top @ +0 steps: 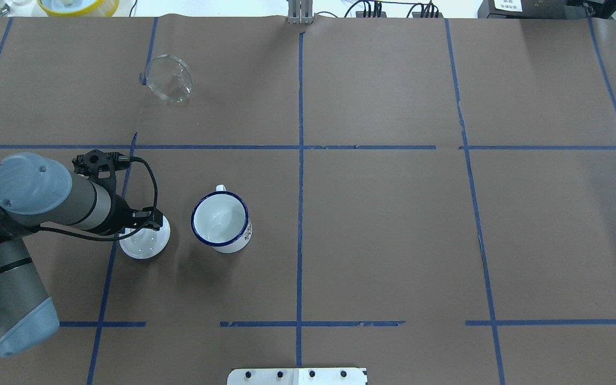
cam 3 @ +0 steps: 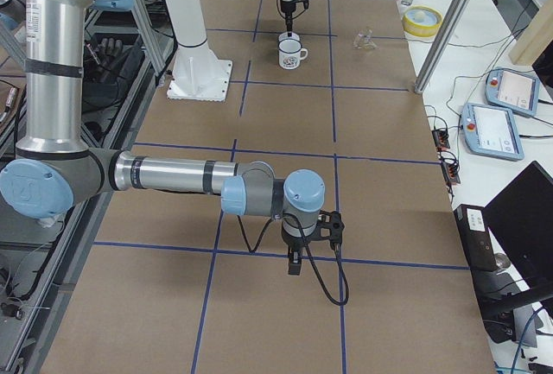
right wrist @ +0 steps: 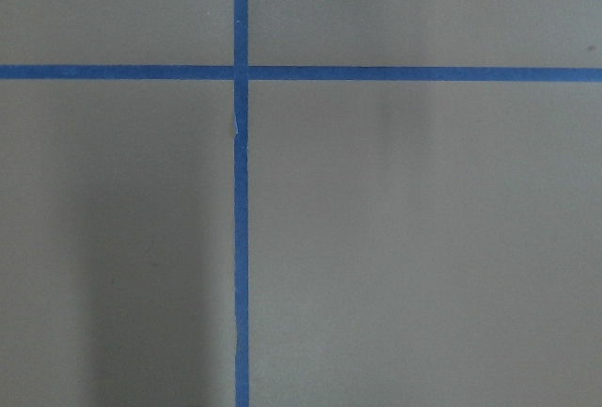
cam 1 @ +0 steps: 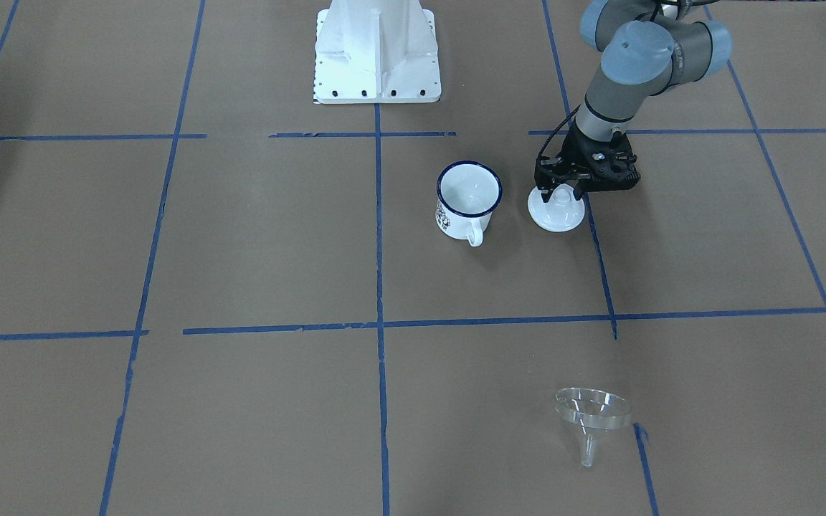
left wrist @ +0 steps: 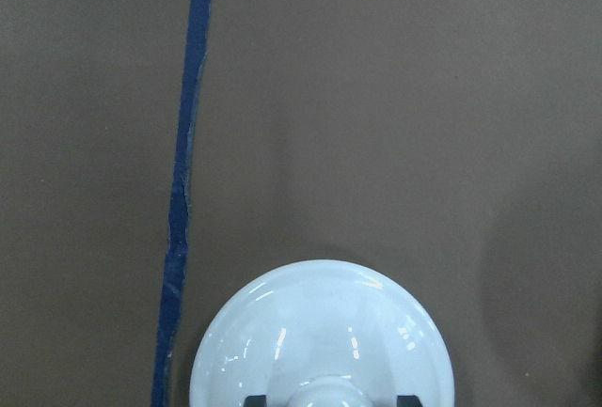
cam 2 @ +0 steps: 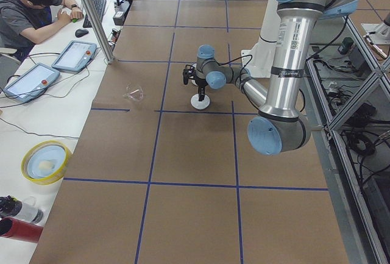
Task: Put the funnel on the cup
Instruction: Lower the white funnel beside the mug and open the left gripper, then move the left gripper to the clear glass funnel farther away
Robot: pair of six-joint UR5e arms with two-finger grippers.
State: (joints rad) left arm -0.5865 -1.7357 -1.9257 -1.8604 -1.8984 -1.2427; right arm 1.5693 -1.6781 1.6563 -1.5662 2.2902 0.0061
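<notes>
left jaws parted astride lid (cam 1: 556, 211) knob, lid on tabletop (cam 1: 241, 251), so we judge cup (cam 1: 468, 201) beside them clear for funnel (cam 1: 592, 412) | funnel lies well beyond them | right jaws: cannot tell

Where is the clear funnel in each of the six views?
Exterior front-facing: funnel lower right.
Overhead exterior: funnel upper left.
Exterior left: funnel left of centre.
Exterior right: funnel top, right of centre.
Left wrist-mounted: absent.
Right wrist-mounted: absent.
Landmark in several views: blue-rimmed white mug, apart from it.
</notes>
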